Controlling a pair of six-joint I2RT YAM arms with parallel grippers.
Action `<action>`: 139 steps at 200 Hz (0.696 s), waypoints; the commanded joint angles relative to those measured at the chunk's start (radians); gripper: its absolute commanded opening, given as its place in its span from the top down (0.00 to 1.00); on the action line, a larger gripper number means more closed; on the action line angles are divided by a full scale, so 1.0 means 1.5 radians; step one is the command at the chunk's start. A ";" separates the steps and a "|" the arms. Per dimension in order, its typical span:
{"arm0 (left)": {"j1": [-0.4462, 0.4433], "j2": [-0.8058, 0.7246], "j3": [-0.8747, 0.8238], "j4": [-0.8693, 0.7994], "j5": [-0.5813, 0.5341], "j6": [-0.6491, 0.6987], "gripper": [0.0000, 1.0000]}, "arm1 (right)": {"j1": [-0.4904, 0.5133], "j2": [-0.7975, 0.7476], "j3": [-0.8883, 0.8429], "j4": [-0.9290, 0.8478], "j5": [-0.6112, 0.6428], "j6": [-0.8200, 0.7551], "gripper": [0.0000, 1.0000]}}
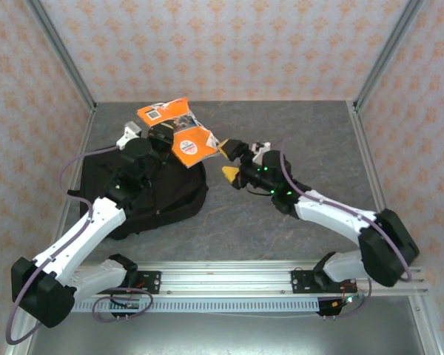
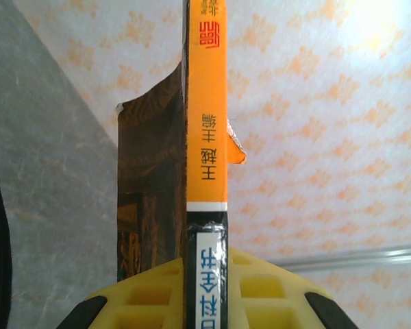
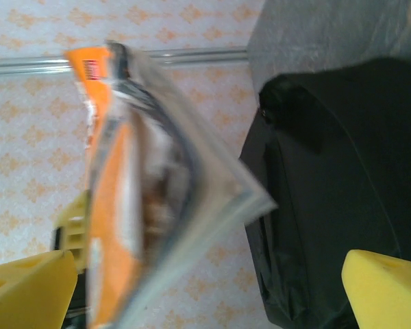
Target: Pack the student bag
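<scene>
- The student bag (image 1: 179, 198) lies flat on the grey table (image 1: 296, 140), left of centre, with the left arm reaching across it.
- No view shows whether the bag's zip is open or what is inside it.
- The orange book (image 1: 185, 137) is not in the bag. It is held up in the air over the bag's far end, with its covers splayed apart.
- The left gripper (image 2: 205, 295) is clamped on the book. Its wrist view shows the yellow fingers (image 2: 274, 288) pressed against both sides of the spine near the lower end, with the spine upright.
- The right gripper (image 1: 229, 161) sits just right of the book with its jaws spread wide, gripping nothing.
- From above, its upper fingertip is at the book's right corner. I cannot tell whether they touch.
- The left wrist view alone shows the printed characters on the spine and a dark brown cover (image 2: 151, 199) fanned out to the left.
- The right wrist view shows the book's page edges, blurred, between its own parted fingers, and the bag's rounded black fabric to the right.
- The overhead view alone shows the bag's whole outline and both arms together.
</scene>
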 commanded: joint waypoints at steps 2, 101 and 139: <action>-0.013 -0.024 -0.001 0.069 -0.077 -0.036 1.00 | 0.030 0.044 0.011 0.189 0.050 0.093 0.00; -0.030 -0.075 -0.075 0.049 -0.099 -0.048 1.00 | 0.085 0.207 0.144 0.355 0.080 0.115 0.36; -0.033 -0.080 -0.085 0.043 -0.095 -0.051 1.00 | 0.091 0.183 0.130 0.308 0.110 0.074 0.58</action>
